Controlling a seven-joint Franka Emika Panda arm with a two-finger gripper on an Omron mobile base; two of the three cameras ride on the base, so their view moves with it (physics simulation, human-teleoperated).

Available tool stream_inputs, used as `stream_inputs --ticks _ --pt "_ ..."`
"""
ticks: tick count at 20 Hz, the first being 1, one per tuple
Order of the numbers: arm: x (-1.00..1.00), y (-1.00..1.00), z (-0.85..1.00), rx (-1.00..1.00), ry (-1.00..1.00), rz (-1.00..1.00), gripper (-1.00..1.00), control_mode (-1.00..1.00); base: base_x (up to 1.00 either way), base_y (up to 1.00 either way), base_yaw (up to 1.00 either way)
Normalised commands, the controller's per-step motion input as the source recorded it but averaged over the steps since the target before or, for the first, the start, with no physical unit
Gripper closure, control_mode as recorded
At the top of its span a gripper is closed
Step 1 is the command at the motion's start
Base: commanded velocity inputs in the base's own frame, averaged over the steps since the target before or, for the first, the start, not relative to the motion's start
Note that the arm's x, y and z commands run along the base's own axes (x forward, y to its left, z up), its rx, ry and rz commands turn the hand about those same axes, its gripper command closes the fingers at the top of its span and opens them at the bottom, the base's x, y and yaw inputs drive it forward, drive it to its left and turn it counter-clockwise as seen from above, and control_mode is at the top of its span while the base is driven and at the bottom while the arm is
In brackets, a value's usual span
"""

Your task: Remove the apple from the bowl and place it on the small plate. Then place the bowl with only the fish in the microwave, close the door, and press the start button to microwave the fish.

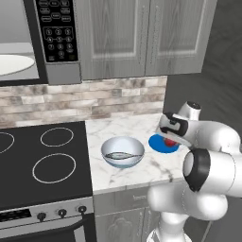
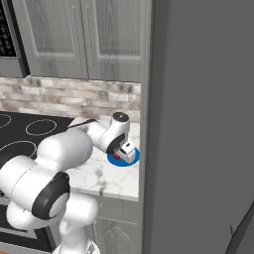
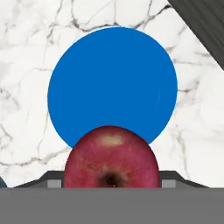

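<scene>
We hold the apple (image 3: 111,156), firm, smooth and apt to roll, across its middle in our half-open claw (image 3: 111,183) at lower centre, above the small plate (image 3: 113,85).

Flat, even light is falling everywhere; edges are looking slightly soft, with hardly any shadows or glare.

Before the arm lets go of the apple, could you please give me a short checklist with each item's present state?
1. Tool shut on the apple: ok.
2. Apple above the small plate: ok.
3. Apple resting on the plate: cannot tell.
4. Bowl holds only the fish: ok.
5. Microwave open, ready for the bowl: no.
</scene>
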Motion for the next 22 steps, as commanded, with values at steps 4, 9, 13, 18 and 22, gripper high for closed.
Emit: stream_inputs --ticks 4,9,13,18,22 --pt "0.36 0.00 -0.20 0.00 0.07 0.00 1.00 -1.00 0.00 0.00 0.00" --pt "0.35 -0.02 -0.31 0.00 0.05 0.00 1.00 -1.00 0.00 0.00 0.00" --pt "0.27 0.00 -0.34 0.00 0.04 0.00 1.00 -1.00 0.00 0.00 0.00" --pt "0.19 0.00 -0.30 0.00 0.03 0.00 -1.00 -1.00 0.00 0.00 0.00" --pt "0.01 0.00 -0.11 0.00 0.03 0.00 -1.00 -1.00 0.00 0.00 0.00"
